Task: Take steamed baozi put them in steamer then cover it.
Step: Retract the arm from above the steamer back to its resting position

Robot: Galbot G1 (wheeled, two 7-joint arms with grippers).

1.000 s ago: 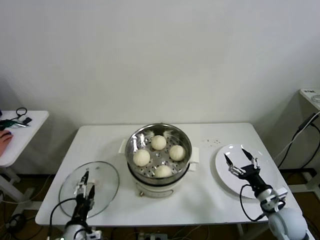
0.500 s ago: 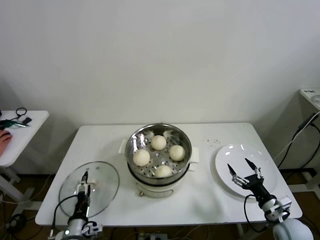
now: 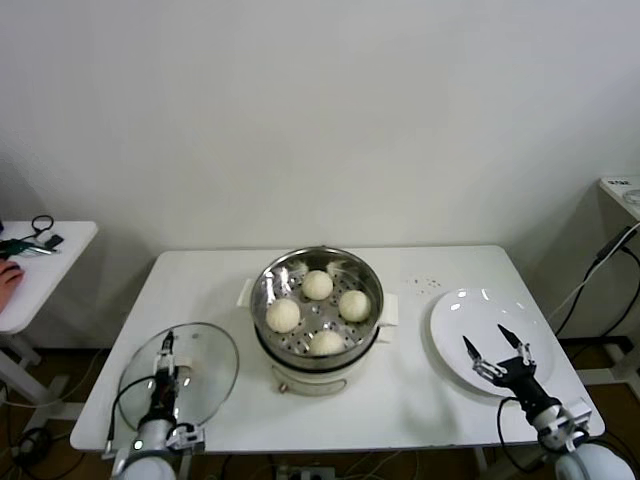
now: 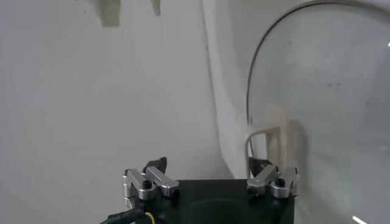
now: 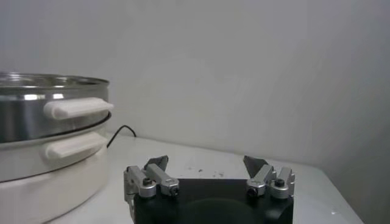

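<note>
Hovering my left gripper (image 3: 168, 372) with fingers wide over the cover (image 3: 180, 378) at the tabletop's front-left corner, I am judging its glass fragile and slippery, best gripped by the cream handle (image 4: 266, 141).

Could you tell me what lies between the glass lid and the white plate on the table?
The steamer, holding four baozi, shown in the head view.

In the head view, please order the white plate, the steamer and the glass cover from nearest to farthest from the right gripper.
From the right gripper:
1. White plate, directly under it, on the right.
2. Steamer, at the table centre.
3. Glass cover, far left, beside the left gripper.
</note>
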